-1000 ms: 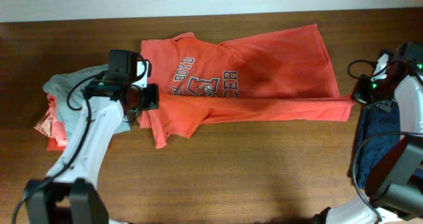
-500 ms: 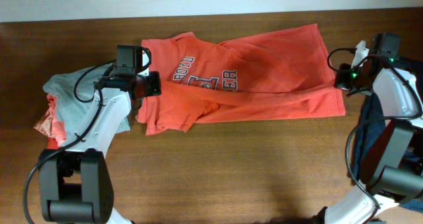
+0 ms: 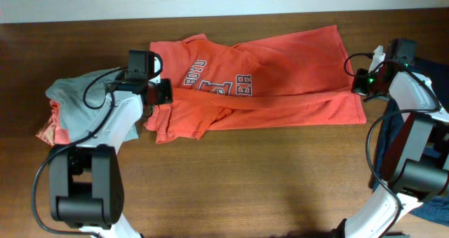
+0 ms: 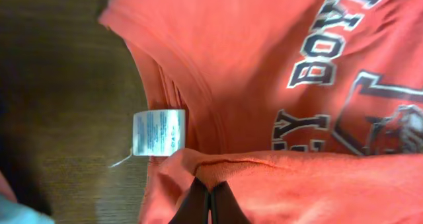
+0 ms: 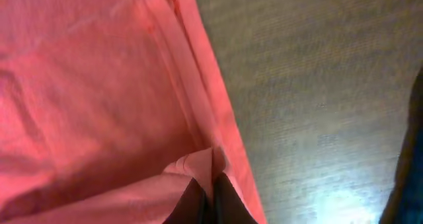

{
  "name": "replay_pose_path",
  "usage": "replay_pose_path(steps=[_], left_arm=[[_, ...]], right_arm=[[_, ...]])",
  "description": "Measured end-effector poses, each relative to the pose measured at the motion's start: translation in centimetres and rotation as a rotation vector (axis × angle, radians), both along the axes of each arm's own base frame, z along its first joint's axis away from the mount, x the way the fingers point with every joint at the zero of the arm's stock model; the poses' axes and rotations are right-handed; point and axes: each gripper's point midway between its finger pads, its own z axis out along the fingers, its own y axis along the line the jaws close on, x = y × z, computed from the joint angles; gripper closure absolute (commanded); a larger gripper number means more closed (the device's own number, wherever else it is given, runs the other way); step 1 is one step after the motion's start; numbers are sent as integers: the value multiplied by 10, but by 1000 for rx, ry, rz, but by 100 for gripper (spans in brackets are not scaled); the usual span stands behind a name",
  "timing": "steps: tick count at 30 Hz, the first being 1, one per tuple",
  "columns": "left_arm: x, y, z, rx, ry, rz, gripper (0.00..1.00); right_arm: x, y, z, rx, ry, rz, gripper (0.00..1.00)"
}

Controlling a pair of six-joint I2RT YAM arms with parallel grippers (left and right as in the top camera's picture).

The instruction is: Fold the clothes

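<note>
A coral-red T-shirt with white-outlined dark lettering (image 3: pixel 280 76) lies spread across the middle of the table, its near edge folded up over the body. My left gripper (image 3: pixel 156 99) is shut on the shirt's folded edge at the left end; the left wrist view shows the fingers (image 4: pixel 209 199) pinching red cloth (image 4: pixel 317 184) next to a white care label (image 4: pixel 158 132). My right gripper (image 3: pixel 356 89) is shut on the same edge at the right end; the right wrist view shows the fingers (image 5: pixel 210 191) pinching red fabric (image 5: pixel 99 105).
A pile of a pale grey-blue shirt (image 3: pixel 74 97) on coral-red garments (image 3: pixel 57 134) sits at the left. A dark navy shirt (image 3: pixel 405 136) lies at the right edge under my right arm. Bare wooden table (image 3: pixel 266 175) runs along the front.
Both grippers have carried the shirt's near edge away from the front and down over the body. The taut edge has gone slack and now lies folded on the shirt.
</note>
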Motion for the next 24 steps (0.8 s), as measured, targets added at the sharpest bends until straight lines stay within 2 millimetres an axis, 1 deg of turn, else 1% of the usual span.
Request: replay_pose_path(steps=[3, 4, 5, 7, 8, 9, 10, 11, 12, 13, 14, 16, 18, 19, 22, 24], left_arm=[[-1, 1, -8, 6, 18, 4, 100], [-1, 2, -9, 9, 21, 6, 100], [-1, 3, -10, 15, 21, 9, 100], [0, 5, -10, 26, 19, 16, 100], [1, 6, -10, 30, 15, 18, 99], [2, 6, -9, 33, 10, 20, 96], [3, 7, -9, 35, 7, 21, 87], [3, 7, -9, 36, 3, 25, 74], [4, 7, -8, 36, 1, 29, 62], [5, 8, -8, 39, -5, 31, 53], [6, 8, -7, 41, -9, 30, 50], [7, 8, -7, 38, -13, 37, 45], [5, 8, -8, 37, -5, 37, 44], [1, 8, -10, 35, 13, 34, 44], [-18, 2, -19, 7, 102, 13, 43], [-34, -3, -25, -22, 171, -3, 43]], right_arm=[[8, -3, 4, -13, -35, 0, 93], [9, -3, 5, -16, -43, 0, 91], [12, -4, 6, -18, -52, -1, 85], [15, -6, 8, -24, -69, -5, 71], [17, -7, 9, -29, -76, -3, 67], [18, -7, 9, -35, -81, 0, 62], [18, -7, 10, -35, -83, -1, 59], [18, -8, 10, -38, -84, -1, 59], [18, -8, 10, -38, -83, -2, 59], [18, -8, 9, -36, -81, -4, 59], [17, -8, 9, -35, -76, -4, 59], [12, -6, 6, -26, -54, -6, 59], [4, -3, 2, -12, -15, -5, 59], [-1, -1, -1, -4, 6, -6, 59], [-11, 3, -6, 13, 52, -5, 61], [-14, 4, -7, 16, 61, -5, 64]])
